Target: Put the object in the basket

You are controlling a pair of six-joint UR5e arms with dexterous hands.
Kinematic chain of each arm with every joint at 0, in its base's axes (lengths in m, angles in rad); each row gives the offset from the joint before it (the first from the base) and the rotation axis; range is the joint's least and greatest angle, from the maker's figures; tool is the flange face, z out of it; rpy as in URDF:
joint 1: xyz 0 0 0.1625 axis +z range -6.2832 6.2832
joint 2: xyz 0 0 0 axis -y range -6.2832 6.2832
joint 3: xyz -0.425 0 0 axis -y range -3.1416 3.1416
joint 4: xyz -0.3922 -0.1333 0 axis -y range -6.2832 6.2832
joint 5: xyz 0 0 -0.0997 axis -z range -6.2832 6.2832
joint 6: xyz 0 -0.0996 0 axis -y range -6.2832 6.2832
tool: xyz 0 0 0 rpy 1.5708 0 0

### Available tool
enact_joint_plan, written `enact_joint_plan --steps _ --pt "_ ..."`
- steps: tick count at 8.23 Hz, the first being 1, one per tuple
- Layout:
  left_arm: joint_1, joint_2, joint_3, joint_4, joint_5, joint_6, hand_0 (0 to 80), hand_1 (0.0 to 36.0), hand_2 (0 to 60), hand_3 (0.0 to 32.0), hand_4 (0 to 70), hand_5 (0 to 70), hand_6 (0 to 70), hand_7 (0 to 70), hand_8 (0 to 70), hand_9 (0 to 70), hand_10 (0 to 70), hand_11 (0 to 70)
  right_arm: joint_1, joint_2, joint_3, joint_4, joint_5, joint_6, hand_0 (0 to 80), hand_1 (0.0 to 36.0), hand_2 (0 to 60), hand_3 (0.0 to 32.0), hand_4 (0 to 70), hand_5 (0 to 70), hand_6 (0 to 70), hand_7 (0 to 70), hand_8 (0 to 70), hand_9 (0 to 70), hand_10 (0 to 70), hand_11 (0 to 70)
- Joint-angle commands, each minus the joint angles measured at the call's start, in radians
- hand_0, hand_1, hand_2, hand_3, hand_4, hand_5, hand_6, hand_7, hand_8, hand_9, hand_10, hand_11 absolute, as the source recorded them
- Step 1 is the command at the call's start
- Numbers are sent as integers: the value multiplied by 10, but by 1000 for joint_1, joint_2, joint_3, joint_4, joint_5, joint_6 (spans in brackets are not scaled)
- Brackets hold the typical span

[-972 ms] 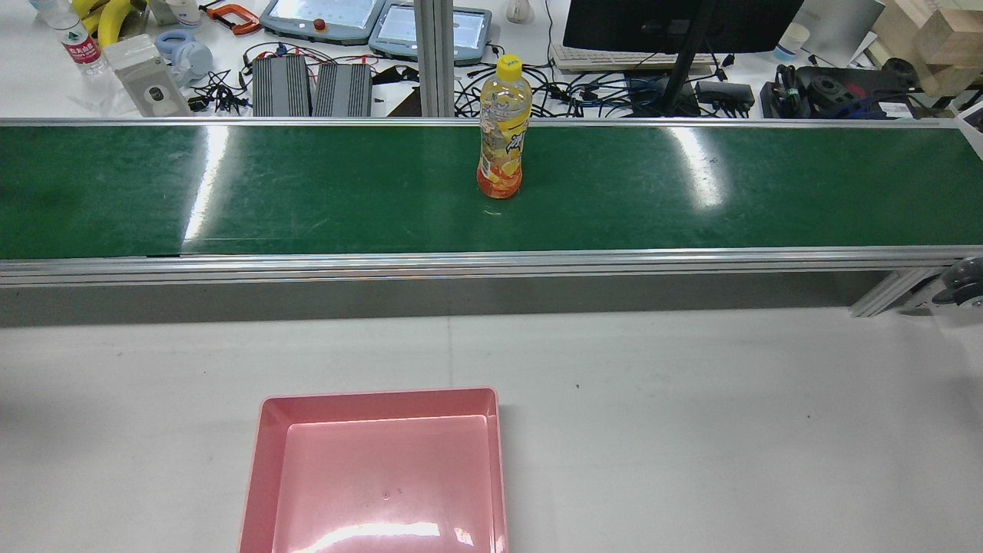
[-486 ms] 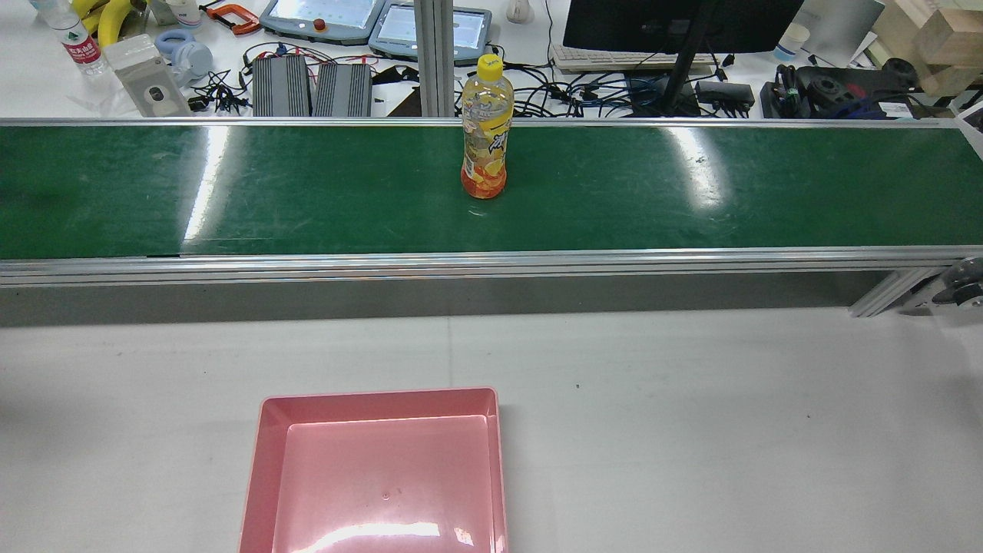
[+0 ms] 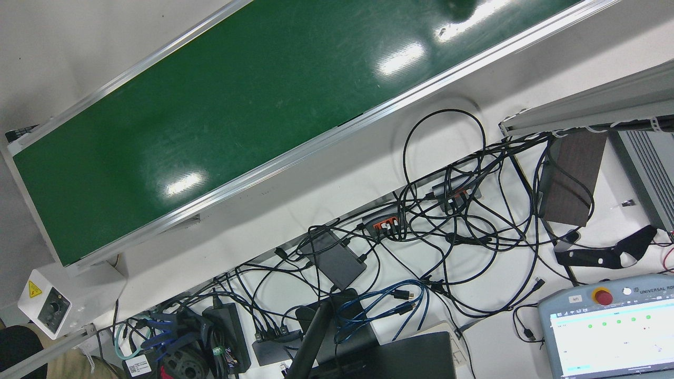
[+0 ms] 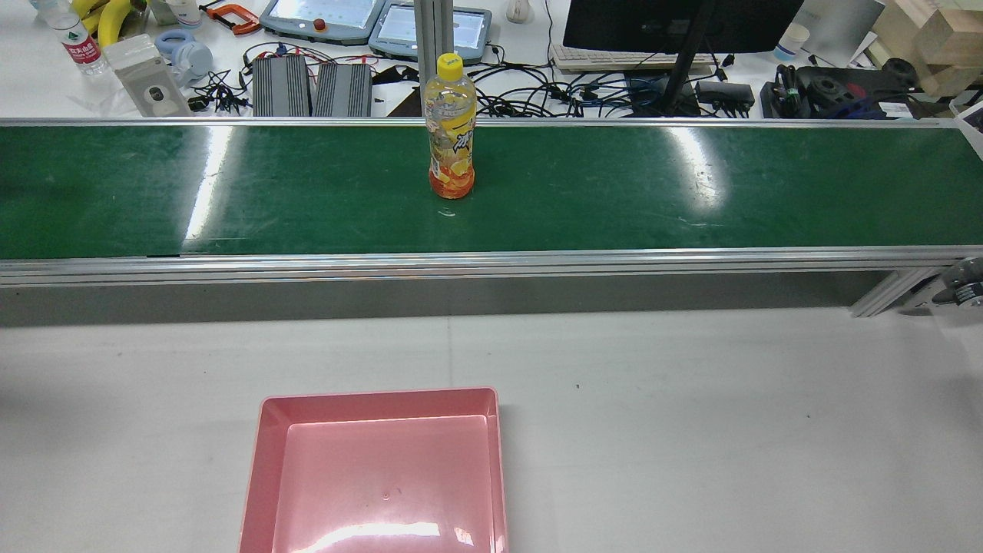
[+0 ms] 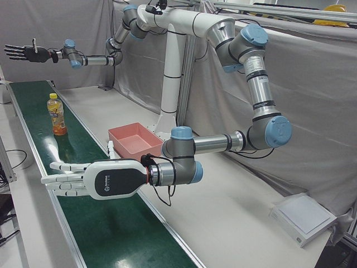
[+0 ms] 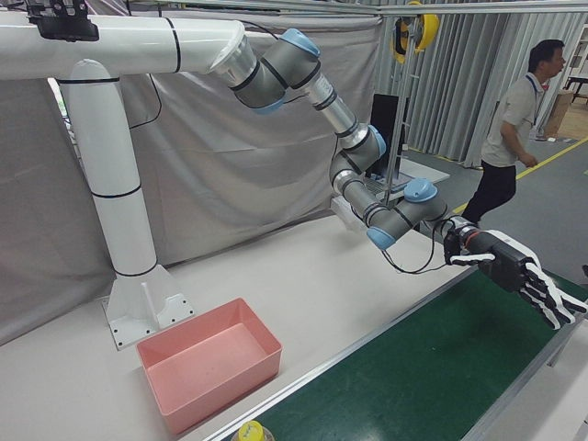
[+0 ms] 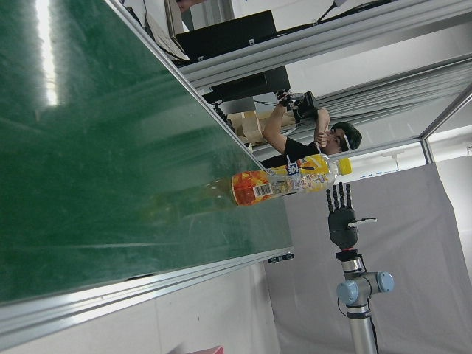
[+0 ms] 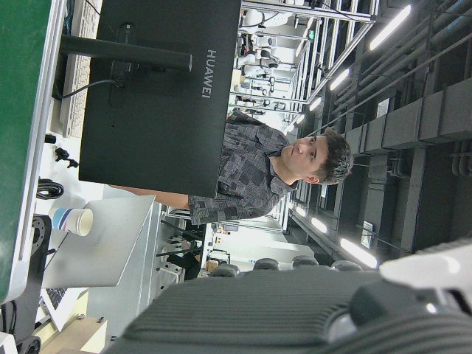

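Nothing's grabbed yet: the bottle stands upright on the belt, the pink basket beyond it empty. Both the left hand and the right hand hover with fingers spread, holding nothing.

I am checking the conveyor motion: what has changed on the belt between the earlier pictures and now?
The bottle has travelled along the green belt toward the rear view's left, upright throughout. Nothing was grasped or released. The pink basket stayed where it was.

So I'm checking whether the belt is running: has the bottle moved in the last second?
Yes. In the rear view the bottle has slid left along the green belt, now in front of the upright aluminium post.
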Motion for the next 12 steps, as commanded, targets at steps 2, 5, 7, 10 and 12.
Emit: enact_joint_plan --steps 2,5,7,10,12 --pt "49 -63 7 24 0 0 487 88 0 0 150 151 0 0 53 89 66 106 0 0 0 0 0 0 0 0 0 0 0 0 0 0 0 0 0 0" --pt "122 -137 5 81 -1 12 485 85 0 0 157 158 0 0 59 99 69 110 0 -1 0 0 0 0 0 0 0 0 0 0 0 0 0 0 0 0" --pt "218 -228 7 162 -3 47 487 89 0 0 148 154 0 0 56 99 76 122 0 0 0 0 0 0 0 0 0 0 0 0 0 0 0 0 0 0" --pt "238 -255 10 174 -4 66 482 86 0 0 148 160 0 0 58 104 77 123 0 -1 0 0 0 0 0 0 0 0 0 0 0 0 0 0 0 0" --pt "250 -278 31 168 -4 75 476 78 0 0 150 149 0 0 59 107 78 122 0 -1 0 0 0 0 0 0 0 0 0 0 0 0 0 0 0 0"
